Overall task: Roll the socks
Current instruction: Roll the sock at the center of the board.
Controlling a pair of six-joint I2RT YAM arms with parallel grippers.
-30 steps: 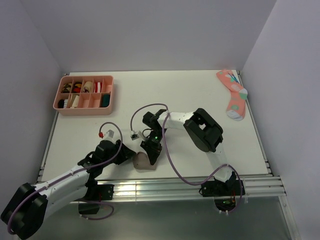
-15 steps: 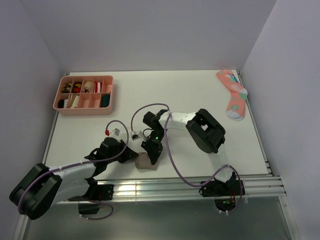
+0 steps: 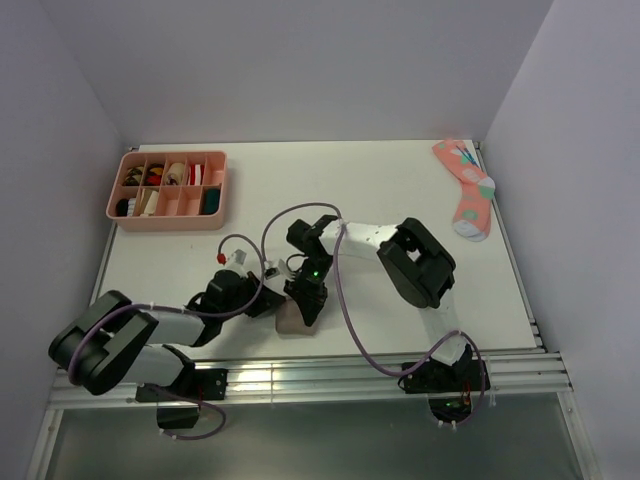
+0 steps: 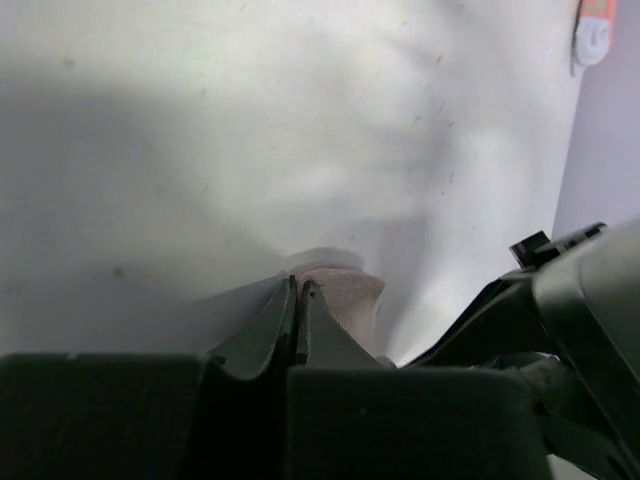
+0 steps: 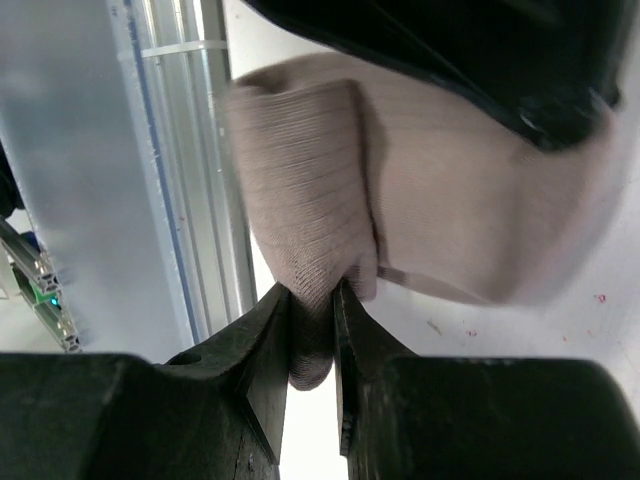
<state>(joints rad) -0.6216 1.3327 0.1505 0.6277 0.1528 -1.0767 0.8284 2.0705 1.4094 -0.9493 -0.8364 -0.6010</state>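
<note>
The taupe sock [image 3: 291, 322] lay bunched at the near edge of the table [image 3: 400, 190], between both arms. The right gripper [image 5: 312, 297] pinched a fold from the far side; the left gripper [image 4: 298, 288], jaws shut (whether on cloth, unclear), touched its left side

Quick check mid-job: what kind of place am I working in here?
Most likely a lab robot test cell, not a home: a white table boxed in by plain walls, an aluminium rail frame along its near edge, and a pink compartment tray of sorted small items.
</note>
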